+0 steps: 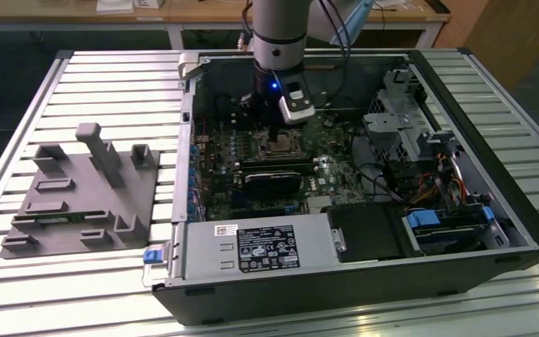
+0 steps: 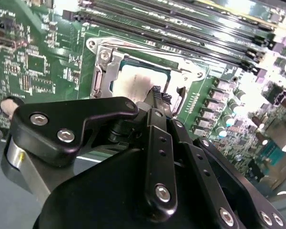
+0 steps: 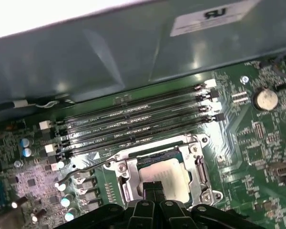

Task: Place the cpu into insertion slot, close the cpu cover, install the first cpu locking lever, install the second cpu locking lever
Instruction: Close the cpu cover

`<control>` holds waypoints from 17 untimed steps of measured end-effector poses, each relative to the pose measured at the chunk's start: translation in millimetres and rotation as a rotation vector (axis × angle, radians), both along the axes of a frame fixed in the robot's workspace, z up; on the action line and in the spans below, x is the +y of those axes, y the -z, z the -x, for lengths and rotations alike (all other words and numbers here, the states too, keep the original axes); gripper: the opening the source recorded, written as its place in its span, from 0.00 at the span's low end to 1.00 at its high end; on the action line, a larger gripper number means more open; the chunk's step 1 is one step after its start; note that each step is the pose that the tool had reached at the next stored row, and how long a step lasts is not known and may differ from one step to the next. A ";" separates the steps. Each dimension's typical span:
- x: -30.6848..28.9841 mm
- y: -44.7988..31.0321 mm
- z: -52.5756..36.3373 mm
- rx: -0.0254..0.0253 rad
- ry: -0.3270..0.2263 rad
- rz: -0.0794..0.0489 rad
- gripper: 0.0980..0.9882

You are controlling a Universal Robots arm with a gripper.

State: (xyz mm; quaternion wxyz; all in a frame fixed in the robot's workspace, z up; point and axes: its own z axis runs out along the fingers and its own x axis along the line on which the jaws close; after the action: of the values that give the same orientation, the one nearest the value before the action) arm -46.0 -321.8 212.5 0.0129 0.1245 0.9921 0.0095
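- Slatted metal table [image 1: 110, 77] carries an open computer case [image 1: 344, 288]. A grey holder block [image 1: 82, 189] sits at the exterior view's left.
- In the upper middle of that view the arm [image 1: 279, 35] reaches into the case. The claw [image 1: 274, 132] hangs right over the socket [image 1: 279, 149] on the green board [image 1: 330, 179].
- In the second wrist view the claw's fingers [image 2: 155, 119] are pressed together with nothing between them. The pale chip [image 2: 136, 83] lies flat in the socket, and the silver cover [image 2: 102, 71] seems folded down around it.
- In the first wrist view the claw [image 3: 152, 187] hovers at the chip's edge. A thin wire lever [image 3: 86, 169] looks unlatched beside the socket, near the long memory slots [image 3: 133, 119].
- Judging from this, the lever is the step in hand. Push on the wire alone and keep the tip off the chip's face. Press steadily and guide the wire sideways until it latches, so the cover clamps evenly.
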 end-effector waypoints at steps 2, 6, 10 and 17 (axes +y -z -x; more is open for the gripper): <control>0.0 0.2 0.1 -0.0017 -0.024 -0.003 0.01; 0.0 0.5 0.0 -0.0065 -0.069 -0.008 0.01; -1.4 0.5 0.9 -0.0208 -0.085 -0.009 0.01; -5.9 1.1 13.8 -0.0518 -0.086 -0.012 0.01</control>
State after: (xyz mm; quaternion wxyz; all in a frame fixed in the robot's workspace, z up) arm -59.8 -327.7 211.3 0.0374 0.0816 0.9958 0.0190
